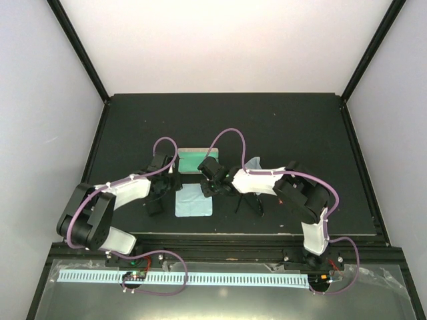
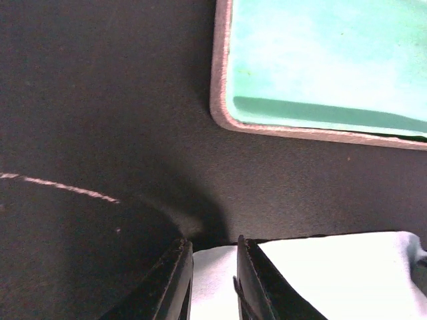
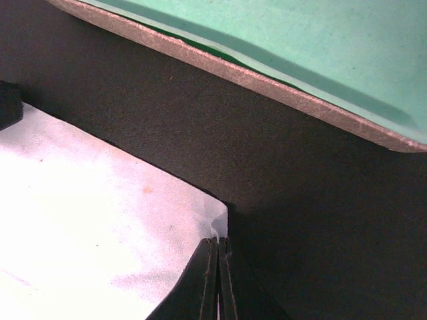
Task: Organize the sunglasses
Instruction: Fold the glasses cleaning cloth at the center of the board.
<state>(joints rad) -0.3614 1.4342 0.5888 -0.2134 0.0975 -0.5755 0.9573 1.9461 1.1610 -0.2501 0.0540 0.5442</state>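
Observation:
A light blue cloth (image 1: 193, 203) lies flat on the black mat, just in front of an open case with a green lining (image 1: 192, 160). My right gripper (image 1: 208, 189) is shut on the cloth's far right corner (image 3: 217, 223). My left gripper (image 1: 173, 185) is at the cloth's far left corner; its fingers (image 2: 250, 280) stand a little apart with cloth (image 2: 333, 273) showing between them. A thin black shape (image 1: 248, 200) under the right arm may be the black sunglasses. Bits of red at the right forearm may be the red pair, partly hidden under it.
The case's beige rim shows close ahead in the left wrist view (image 2: 220, 100) and in the right wrist view (image 3: 267, 83). A second light blue cloth (image 1: 253, 163) lies behind the right arm. Black frame posts stand at the mat's far corners.

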